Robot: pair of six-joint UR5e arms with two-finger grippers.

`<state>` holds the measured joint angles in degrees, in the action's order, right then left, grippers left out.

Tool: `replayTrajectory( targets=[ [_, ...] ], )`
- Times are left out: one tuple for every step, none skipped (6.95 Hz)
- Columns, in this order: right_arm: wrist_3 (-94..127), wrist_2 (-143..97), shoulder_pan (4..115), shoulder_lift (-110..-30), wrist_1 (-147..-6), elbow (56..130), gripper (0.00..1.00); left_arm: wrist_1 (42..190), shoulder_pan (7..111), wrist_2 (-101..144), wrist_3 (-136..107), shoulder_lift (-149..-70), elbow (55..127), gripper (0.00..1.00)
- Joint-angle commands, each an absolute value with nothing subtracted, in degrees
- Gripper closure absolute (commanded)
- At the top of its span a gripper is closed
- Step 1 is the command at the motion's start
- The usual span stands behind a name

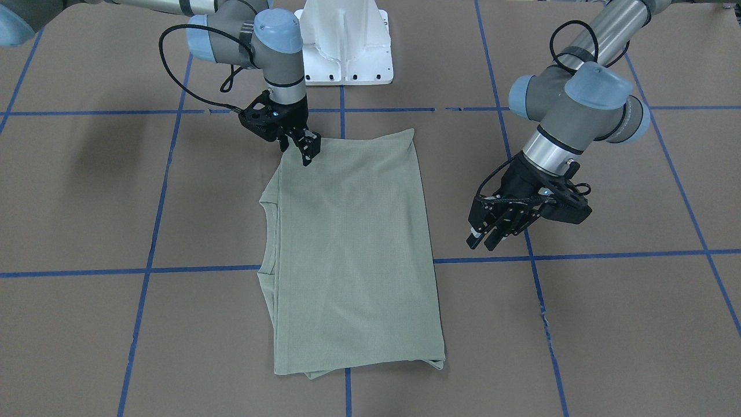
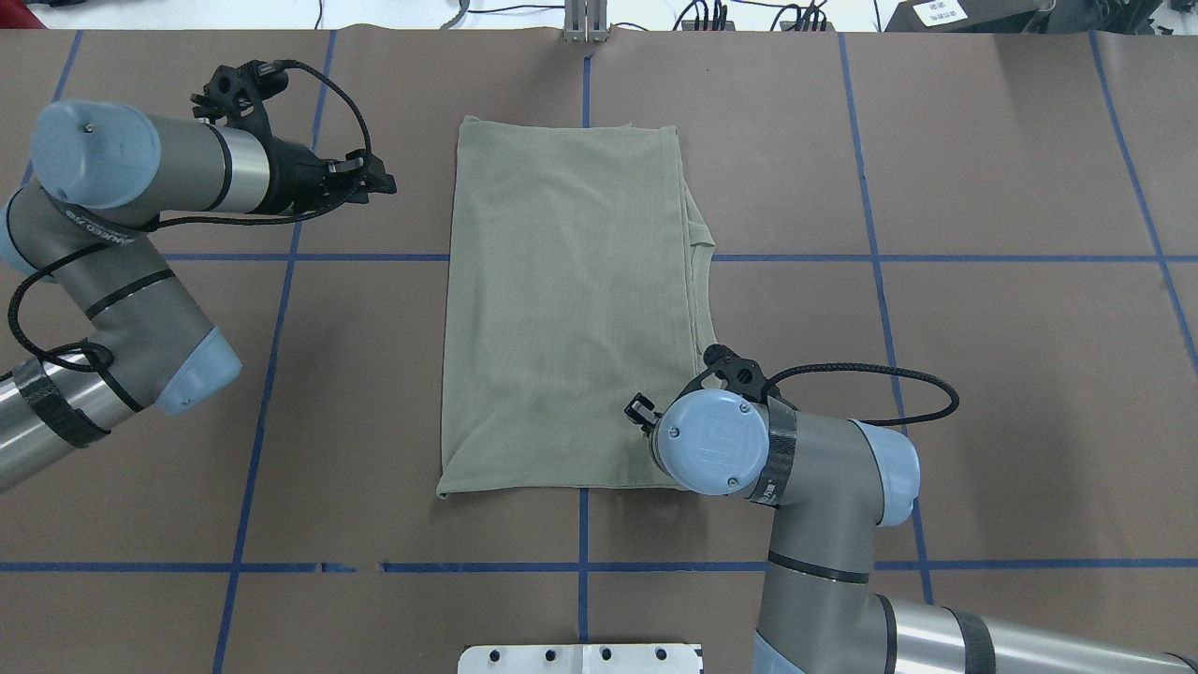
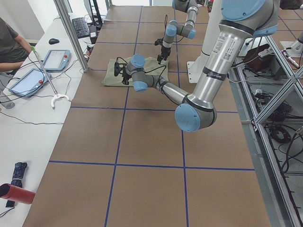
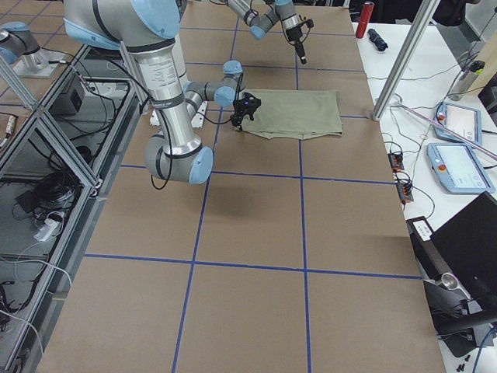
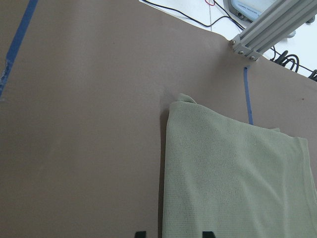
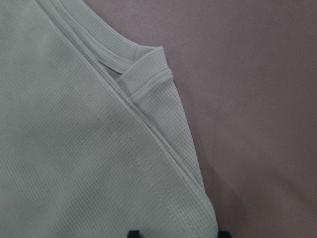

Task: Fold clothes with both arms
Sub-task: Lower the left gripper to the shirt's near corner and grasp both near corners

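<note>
Cloth under the right gripper [image 1: 308, 153], jaws parted and empty, is a shoulder corner of the sage knit shirt [image 2: 571, 300]: likely soft, light, layered, best pinched through all plies. Beyond, the left gripper [image 1: 483, 238] hovers parted, empty, a long cloth edge beside it.

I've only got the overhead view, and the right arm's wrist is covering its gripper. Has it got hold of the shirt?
Observer: No. In the right wrist view the right gripper has its fingertips apart, and the shirt lies flat below them, beside the neckline.
Operator: Where on the shirt is it?
Observer: The front-facing view shows it pointing down at the corner nearest the robot. I cannot tell whether it touches.
Operator: And the left gripper?
Observer: The left gripper is open too. Its wrist view shows the tips apart, facing the shirt's side edge.
</note>
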<state>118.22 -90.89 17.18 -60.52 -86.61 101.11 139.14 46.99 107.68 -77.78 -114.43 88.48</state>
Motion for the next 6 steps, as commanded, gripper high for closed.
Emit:
replayTrajectory(
  targets=[
    [118.3,-91.05,17.23,-60.73,-86.49,101.16,1.0,139.13,47.11,107.75,-77.78,-114.43,88.51,0.52],
    [118.13,-91.66,17.23,-60.65,-86.4,101.34,1.0,139.13,47.2,107.75,-77.78,-114.43,88.51,0.52],
    [118.13,-92.28,17.23,-60.38,-86.4,101.77,1.0,139.22,47.2,107.67,-77.78,-114.35,88.51,0.52],
    [118.04,-93.07,18.18,-60.29,-86.31,102.13,1.0,139.22,47.2,107.67,-77.78,-113.56,88.77,0.52],
    [118.04,-93.77,18.63,-60.21,-86.4,102.74,1.0,139.22,47.2,107.75,-77.78,-113.47,89.2,0.52],
    [118.12,-94.65,19.15,-60.99,-87.09,106.57,1.0,139.13,47.2,107.75,-77.87,-113.38,89.64,0.52]
  ],
)
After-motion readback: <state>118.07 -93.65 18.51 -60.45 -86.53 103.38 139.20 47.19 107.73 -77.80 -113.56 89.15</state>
